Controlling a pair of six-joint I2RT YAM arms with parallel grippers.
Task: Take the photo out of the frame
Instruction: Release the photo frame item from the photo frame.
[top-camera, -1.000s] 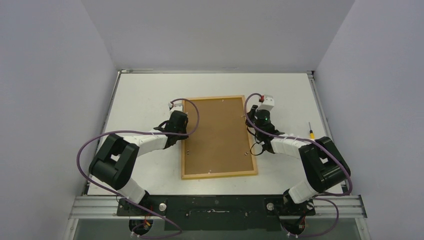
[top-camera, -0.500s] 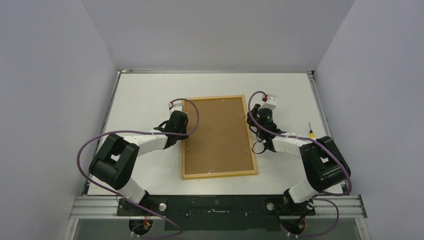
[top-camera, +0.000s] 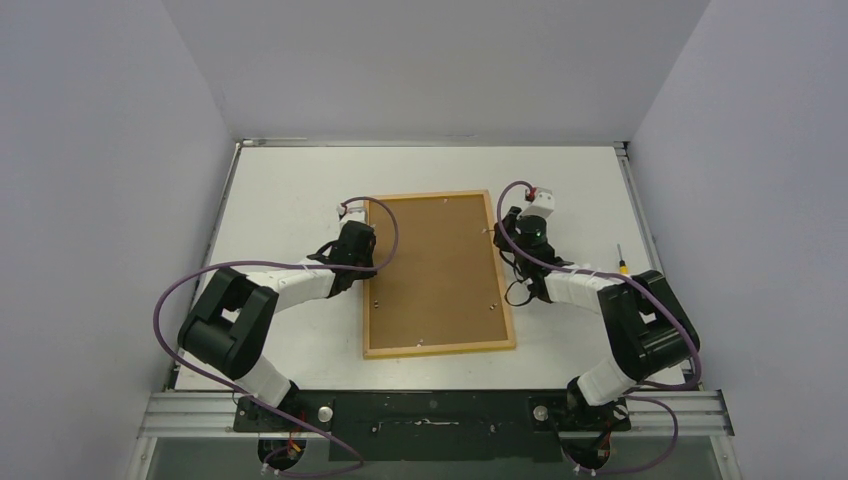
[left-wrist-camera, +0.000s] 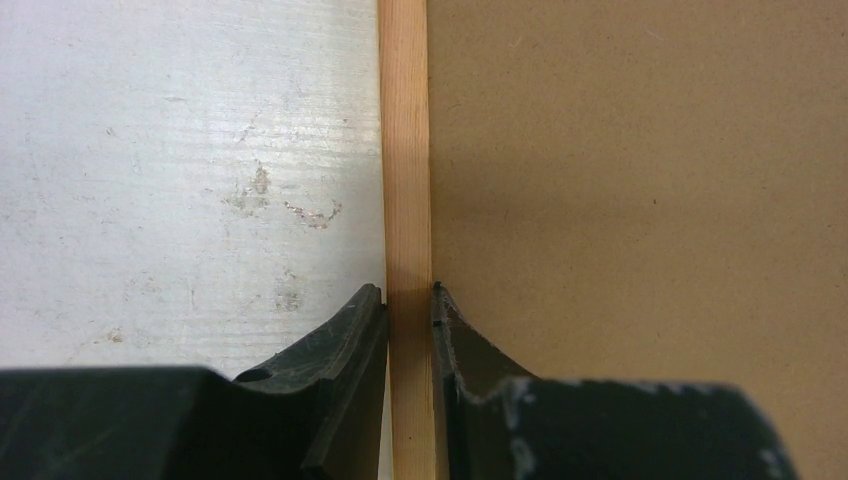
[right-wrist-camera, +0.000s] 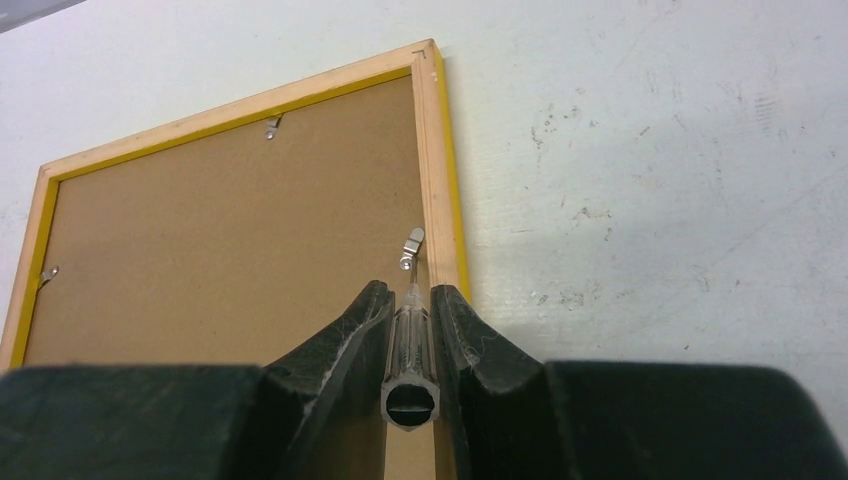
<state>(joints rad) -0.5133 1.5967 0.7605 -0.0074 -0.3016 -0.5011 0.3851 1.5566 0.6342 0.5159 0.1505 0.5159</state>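
The frame (top-camera: 435, 275) lies face down mid-table, its brown backing (left-wrist-camera: 640, 180) up inside a light wood rim (left-wrist-camera: 404, 150). The photo is hidden under the backing. My left gripper (top-camera: 367, 266) (left-wrist-camera: 408, 292) is shut on the frame's left rim, one finger outside it and one on the backing. My right gripper (top-camera: 502, 233) (right-wrist-camera: 410, 290) is shut on a clear-handled screwdriver (right-wrist-camera: 410, 345). The tool's thin tip reaches a small metal tab (right-wrist-camera: 411, 247) beside the right rim, near the far right corner.
A small yellow-handled screwdriver (top-camera: 622, 266) lies on the white table right of the right arm. More metal tabs (right-wrist-camera: 273, 126) (right-wrist-camera: 47, 273) sit along the far and left rims. Grey walls close in the table on three sides.
The right wrist has turned and shifted slightly at the frame's right rim, still gripping the screwdriver. The left arm and the frame have not moved.
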